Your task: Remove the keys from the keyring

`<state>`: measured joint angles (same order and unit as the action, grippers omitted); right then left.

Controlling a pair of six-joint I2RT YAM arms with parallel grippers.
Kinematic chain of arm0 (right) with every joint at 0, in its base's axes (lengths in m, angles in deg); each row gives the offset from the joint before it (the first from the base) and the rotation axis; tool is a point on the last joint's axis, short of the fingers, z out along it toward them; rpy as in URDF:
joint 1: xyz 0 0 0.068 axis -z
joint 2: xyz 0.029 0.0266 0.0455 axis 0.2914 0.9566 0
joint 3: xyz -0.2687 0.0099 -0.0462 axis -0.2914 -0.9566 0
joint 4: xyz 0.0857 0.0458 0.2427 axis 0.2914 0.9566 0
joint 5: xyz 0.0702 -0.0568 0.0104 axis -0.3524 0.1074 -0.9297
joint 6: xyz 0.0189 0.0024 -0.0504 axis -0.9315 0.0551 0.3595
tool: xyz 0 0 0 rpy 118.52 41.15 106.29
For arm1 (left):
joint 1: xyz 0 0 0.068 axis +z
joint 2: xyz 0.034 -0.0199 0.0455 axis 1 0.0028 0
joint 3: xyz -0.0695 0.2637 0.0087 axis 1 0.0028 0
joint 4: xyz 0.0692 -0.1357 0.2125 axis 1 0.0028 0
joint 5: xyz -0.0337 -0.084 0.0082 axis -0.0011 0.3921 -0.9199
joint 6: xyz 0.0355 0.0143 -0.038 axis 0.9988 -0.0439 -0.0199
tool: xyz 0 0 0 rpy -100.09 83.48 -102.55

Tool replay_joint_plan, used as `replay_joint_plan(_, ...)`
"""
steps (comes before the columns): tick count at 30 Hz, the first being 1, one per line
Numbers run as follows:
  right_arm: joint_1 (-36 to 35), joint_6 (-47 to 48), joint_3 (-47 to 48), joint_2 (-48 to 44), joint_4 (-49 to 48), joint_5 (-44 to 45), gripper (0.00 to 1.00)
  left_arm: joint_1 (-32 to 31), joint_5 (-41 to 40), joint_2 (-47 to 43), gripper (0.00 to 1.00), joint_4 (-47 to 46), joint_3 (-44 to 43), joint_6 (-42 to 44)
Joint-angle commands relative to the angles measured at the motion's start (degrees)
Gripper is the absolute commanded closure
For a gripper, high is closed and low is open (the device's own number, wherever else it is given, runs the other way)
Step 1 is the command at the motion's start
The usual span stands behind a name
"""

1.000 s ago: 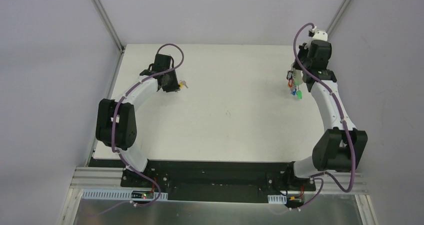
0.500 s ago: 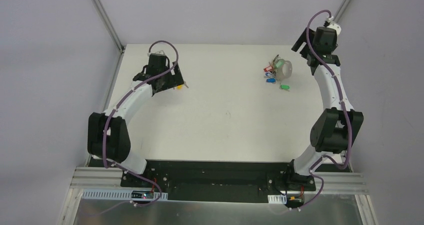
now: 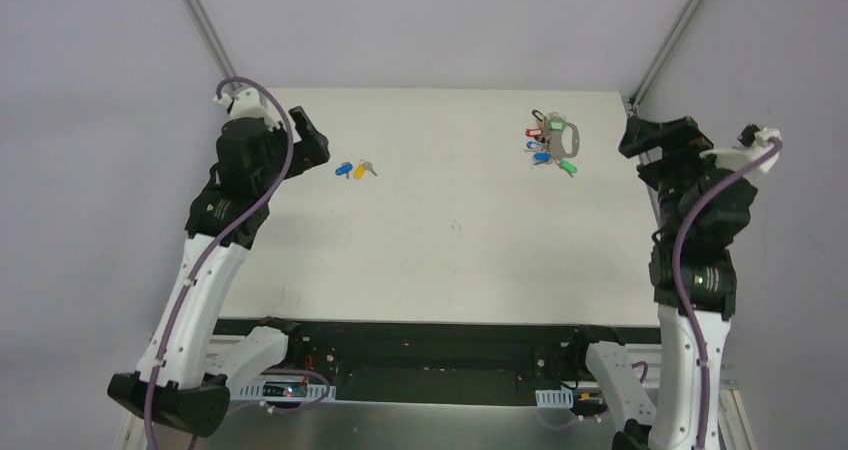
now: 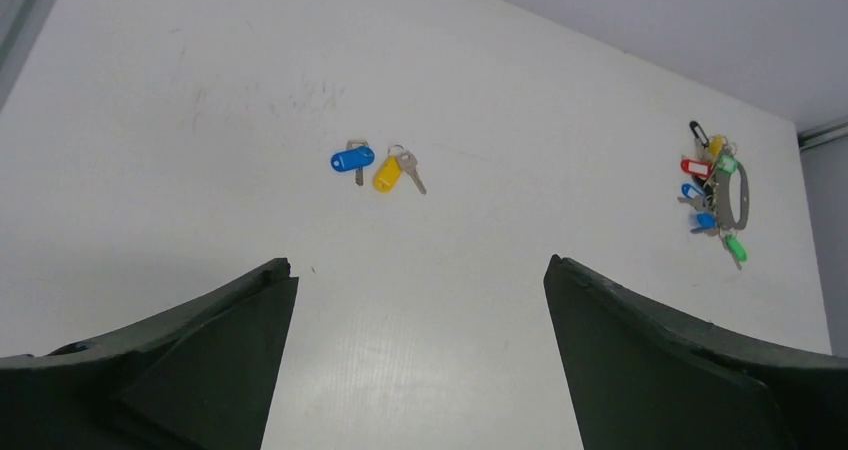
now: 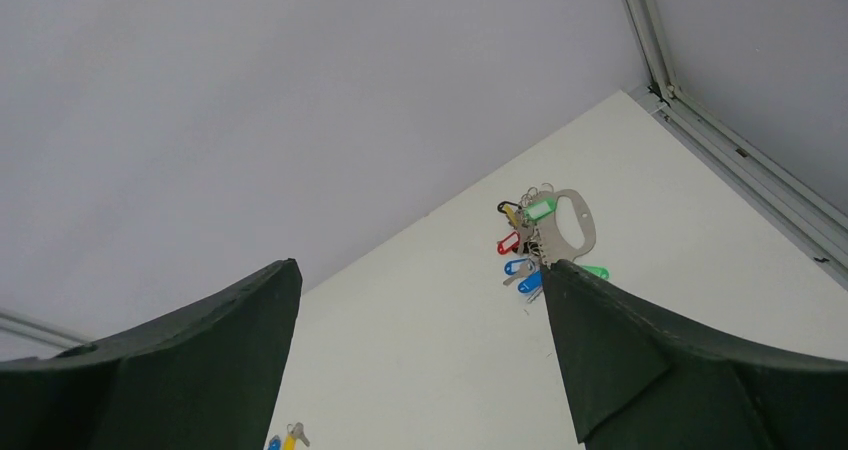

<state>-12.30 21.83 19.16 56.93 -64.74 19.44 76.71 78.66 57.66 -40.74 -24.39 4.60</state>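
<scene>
Matt table, dull metal, bright plastic.
We see a smooth, matt white tabletop (image 3: 450,260), faintly scuffed. On it the grey metal oval keyring (image 4: 741,196) looks dull rather than polished, and its bunched silver keys (image 4: 696,167) carry smooth coloured plastic tags. The loose blue-tagged key (image 4: 352,158) and yellow-tagged key (image 4: 388,173) show bare silvery metal blades. The left gripper (image 4: 418,263) has dark, matt plastic fingers (image 4: 210,360), and the arms' white shells (image 3: 205,280) look like smooth plastic.
</scene>
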Motion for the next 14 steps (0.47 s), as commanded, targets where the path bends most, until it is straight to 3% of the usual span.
replay_joint_plan(1,0.1,-1.8,-6.4,-8.4,4.3,-1.4,0.01,-0.2,-2.6,-6.8,0.01,1.2,-0.7,3.2)
replay_joint_plan(7,0.1,-1.2,-13.6,-19.2,8.5,-1.3,0.01,-0.2,1.6,-11.8,0.01,-0.7,3.4,4.7)
replay_joint_plan(14,0.1,1.1,-16.6,-23.3,11.6,1.6,0.01,-0.2,4.7,-14.5,0.01,-2.5,5.6,8.3)
